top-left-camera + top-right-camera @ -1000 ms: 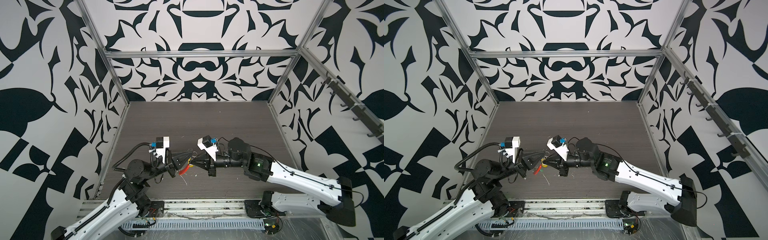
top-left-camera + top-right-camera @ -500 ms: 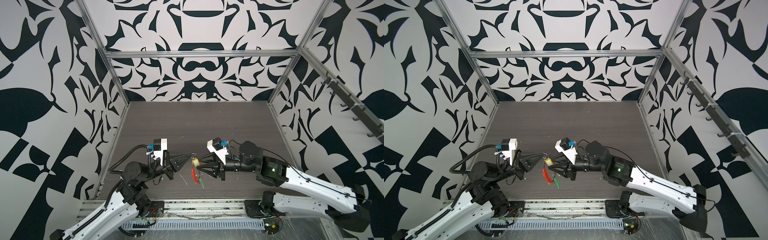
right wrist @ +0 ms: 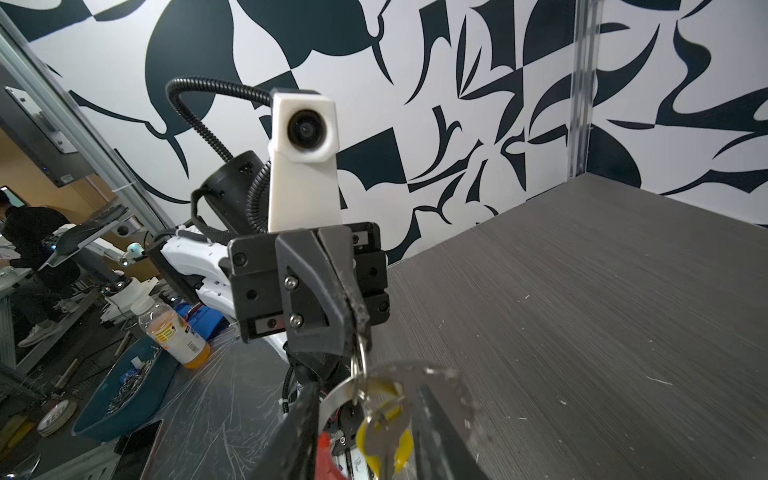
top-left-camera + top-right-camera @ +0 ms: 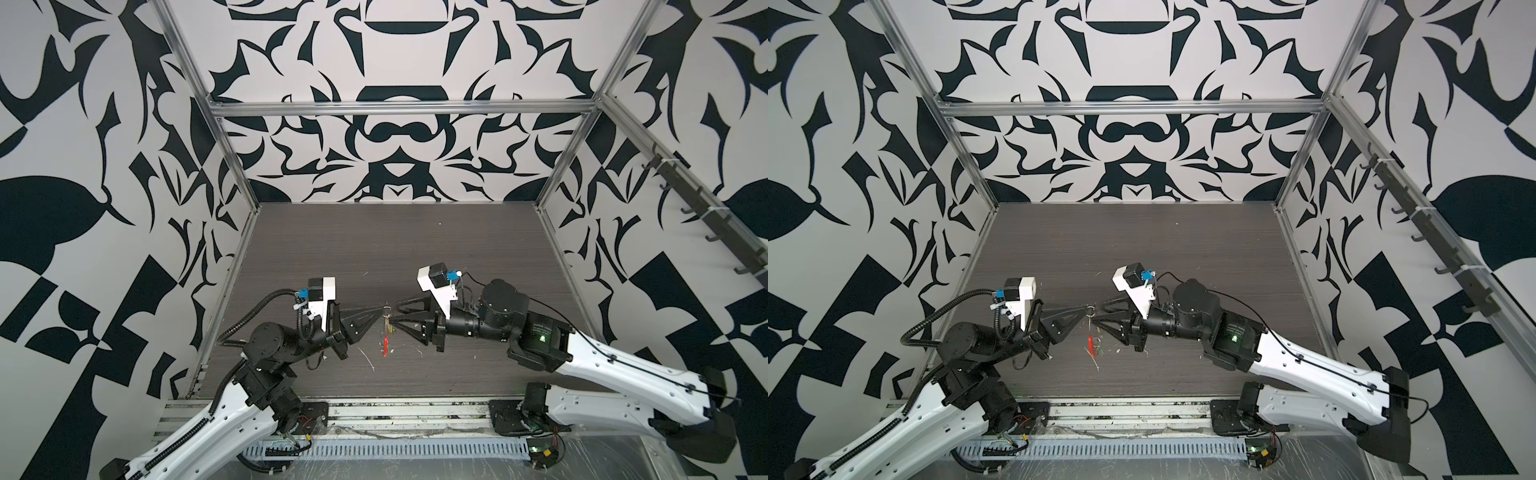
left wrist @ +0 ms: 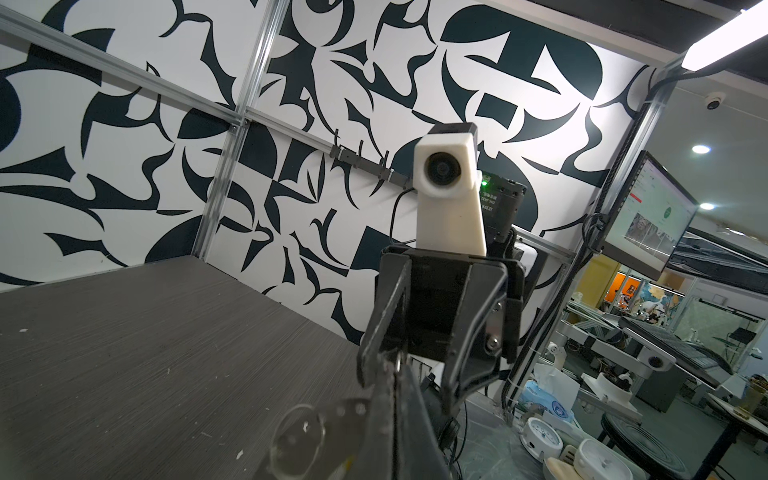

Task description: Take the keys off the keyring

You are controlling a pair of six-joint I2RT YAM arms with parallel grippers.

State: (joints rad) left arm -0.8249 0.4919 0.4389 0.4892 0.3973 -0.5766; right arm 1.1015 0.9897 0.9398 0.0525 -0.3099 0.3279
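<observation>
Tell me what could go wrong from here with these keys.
The left gripper pinches the keyring only at its tips, so a tug may drop the whole bunch onto the table. The right gripper stands open around the yellow key; closing may catch the keyring too.

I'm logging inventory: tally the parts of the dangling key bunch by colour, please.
Yellow plastic-tagged key: 1
Green plastic-tagged key, tiny in a top view: 1
Red plastic sleeve: 1
Large silver metal keyring hoop: 1
Total: 4
</observation>
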